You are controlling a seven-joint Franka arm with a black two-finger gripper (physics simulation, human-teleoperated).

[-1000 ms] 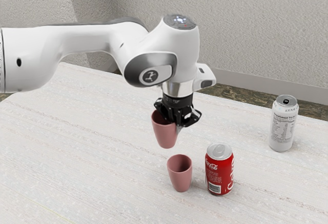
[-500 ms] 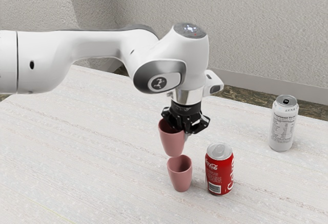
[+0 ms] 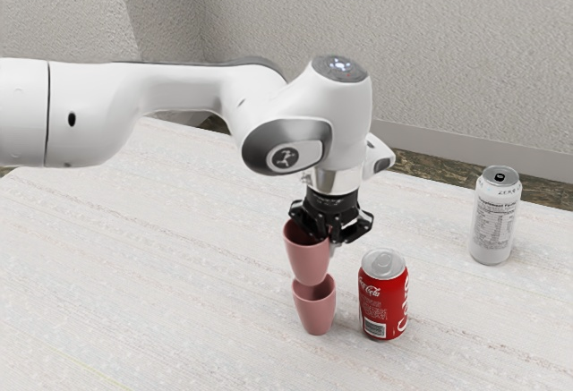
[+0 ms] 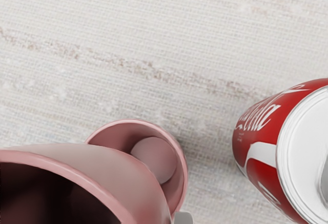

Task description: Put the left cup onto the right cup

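Surface: pale wood-grain table [image 3: 134, 257], with a rough light wall [image 3: 448, 33] behind it.
Gripper: you saw the gripper [image 3: 333, 230] pointing down, its fingers clamped on the rim of the upper cup [image 3: 306, 255] [image 4: 77, 183].
Upper cup: pink and upright, it was clear of the table, and its base met the mouth of the lower cup [image 3: 313, 306] [image 4: 171, 147].
Lower cup: pink, it stood upright on the table, just beside the red can [image 3: 383, 295] [image 4: 266, 147].
Wrist view: you saw part of the lower cup's inside past the upper cup's wall.
White can [image 3: 495, 215]: it stood upright, well apart toward the exterior view's right.

The held cup [image 3: 305, 259] and lower cup [image 3: 314, 310] looked smooth, matt pink. The red can [image 3: 383, 297] was glossy metal. The table [image 3: 134, 257] was pale, rough-grained; the arm [image 3: 179, 105] shiny white plastic.
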